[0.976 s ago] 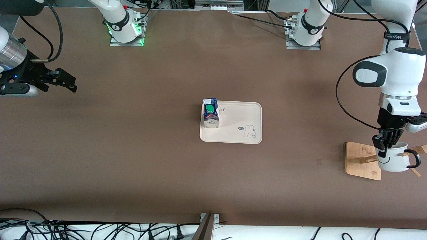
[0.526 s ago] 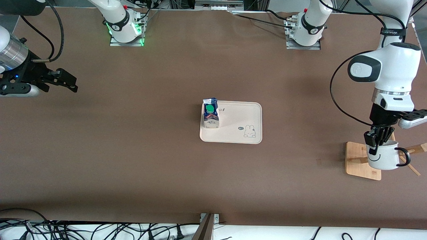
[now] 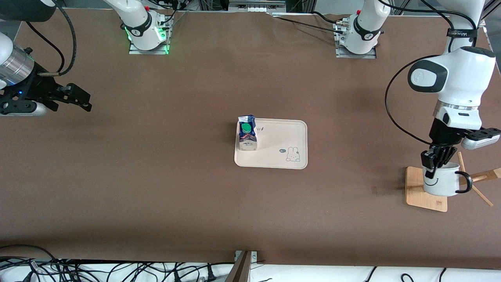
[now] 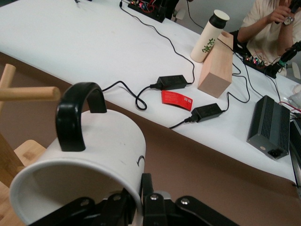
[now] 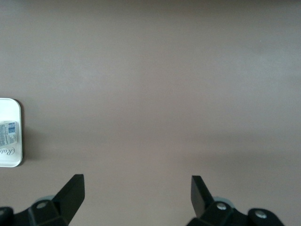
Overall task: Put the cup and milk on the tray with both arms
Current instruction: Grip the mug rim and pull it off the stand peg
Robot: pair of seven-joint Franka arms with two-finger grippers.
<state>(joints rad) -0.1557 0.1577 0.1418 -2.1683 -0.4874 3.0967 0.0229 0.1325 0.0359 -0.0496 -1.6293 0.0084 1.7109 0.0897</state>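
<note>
The white cup [image 3: 440, 182] with the smiley face hangs over the wooden stand base, black handle pointing away from the tray. My left gripper [image 3: 430, 164] is shut on its rim, one finger inside and one outside. In the left wrist view the cup [image 4: 94, 155] tilts in the left gripper [image 4: 141, 193], and its handle [image 4: 75, 113] sits at the tip of a wooden peg [image 4: 28, 93]. The milk [image 3: 247, 135] stands upright on the cream tray [image 3: 282, 137], at the tray's end toward the right arm. My right gripper [image 3: 84, 102] waits open above bare table at the right arm's end.
The wooden stand [image 3: 415, 184] with slanted pegs [image 3: 485, 174] stands at the left arm's end of the table. The right wrist view shows the right gripper [image 5: 136, 193] over brown tabletop, with a corner of the tray [image 5: 11, 160] at the picture's edge. Cables lie along the table's near edge.
My left gripper has carried the cup along the peg toward the tray's side, so the handle now sits at the peg's tip. The right arm has barely shifted.
</note>
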